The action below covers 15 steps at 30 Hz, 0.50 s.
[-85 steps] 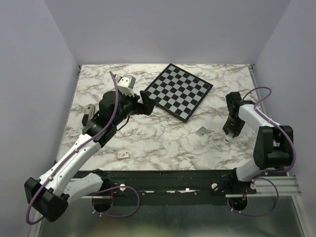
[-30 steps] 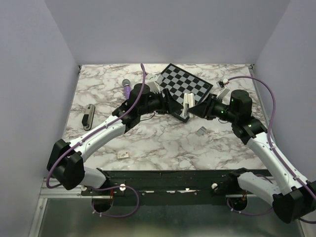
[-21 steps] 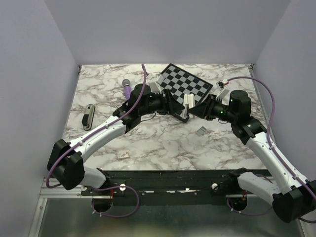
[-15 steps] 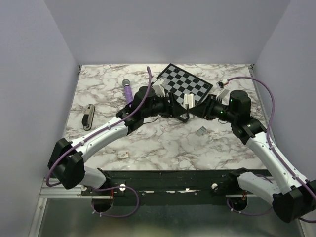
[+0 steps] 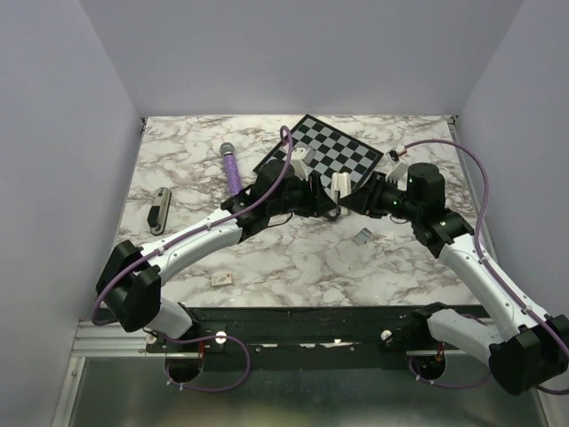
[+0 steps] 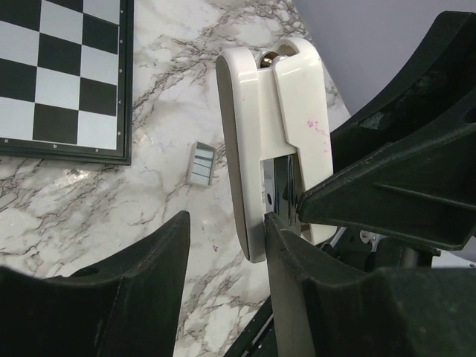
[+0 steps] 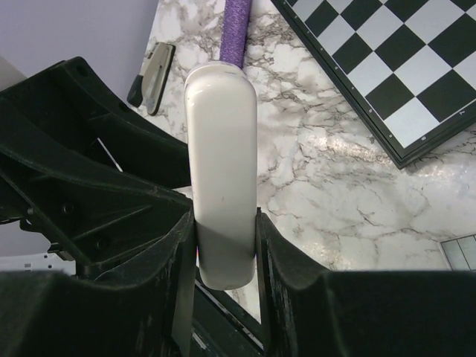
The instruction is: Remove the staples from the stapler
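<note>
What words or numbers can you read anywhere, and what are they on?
None can be read.
White stapler: faint pink specks, not letters.
Small tag near the table's front edge: marks too small to read.
Chessboard: only squares.

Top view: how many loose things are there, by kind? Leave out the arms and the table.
Staplers: 2 (black stapler lying at the left; white stapler held up mid-table)
Chessboard: 1
Purple cylinder: 1
Staple strip: 1
Small tan piece: 1
Total: 6
</note>
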Tool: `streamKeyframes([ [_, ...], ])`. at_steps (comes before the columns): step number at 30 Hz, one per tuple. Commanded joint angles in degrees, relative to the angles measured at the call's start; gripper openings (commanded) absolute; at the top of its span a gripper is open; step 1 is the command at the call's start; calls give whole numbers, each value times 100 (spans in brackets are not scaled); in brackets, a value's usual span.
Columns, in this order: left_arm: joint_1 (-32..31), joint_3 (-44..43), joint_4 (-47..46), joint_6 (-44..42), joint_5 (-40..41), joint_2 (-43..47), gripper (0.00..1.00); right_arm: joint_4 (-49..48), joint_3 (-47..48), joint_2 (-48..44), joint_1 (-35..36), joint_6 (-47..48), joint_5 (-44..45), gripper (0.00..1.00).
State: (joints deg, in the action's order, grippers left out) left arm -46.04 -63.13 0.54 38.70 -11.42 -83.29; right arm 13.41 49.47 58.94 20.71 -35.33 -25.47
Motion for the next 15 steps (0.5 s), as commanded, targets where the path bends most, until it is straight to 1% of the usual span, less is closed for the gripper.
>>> streamKeyframes([
  [1, -72, -33, -298, -56, -97, -214, 53, -207, -113, 74, 144, -61, -300, 1],
  [4, -63, 90, -562, 94, -430, -302, 54, -269, -192, 74, 144, -79, -300, 1],
  [6, -63, 143, -703, 208, -606, -363, 52, -295, -210, 109, 144, -70, -353, 1],
  [10, -63, 319, -1282, 602, -1062, -425, 49, -348, -263, 171, 144, -114, -476, 1],
  [11, -63, 319, -1345, 665, -1142, -451, 47, -365, -289, 171, 144, -106, -493, 1],
  [12, -54, 319, -1406, 735, -1230, -495, 41, -383, -298, 162, 144, -114, -494, 1],
  [13, -63, 328, -1564, 779, -1292, -522, 32, -383, -324, 153, 135, -106, -476, 1],
  [14, -54, 311, -1609, 849, -1414, -548, 21, -383, -342, 136, 135, -105, -467, 1],
  [15, -63, 302, -1618, 876, -1459, -592, 8, -383, -351, 118, 144, -105, -441, 1],
])
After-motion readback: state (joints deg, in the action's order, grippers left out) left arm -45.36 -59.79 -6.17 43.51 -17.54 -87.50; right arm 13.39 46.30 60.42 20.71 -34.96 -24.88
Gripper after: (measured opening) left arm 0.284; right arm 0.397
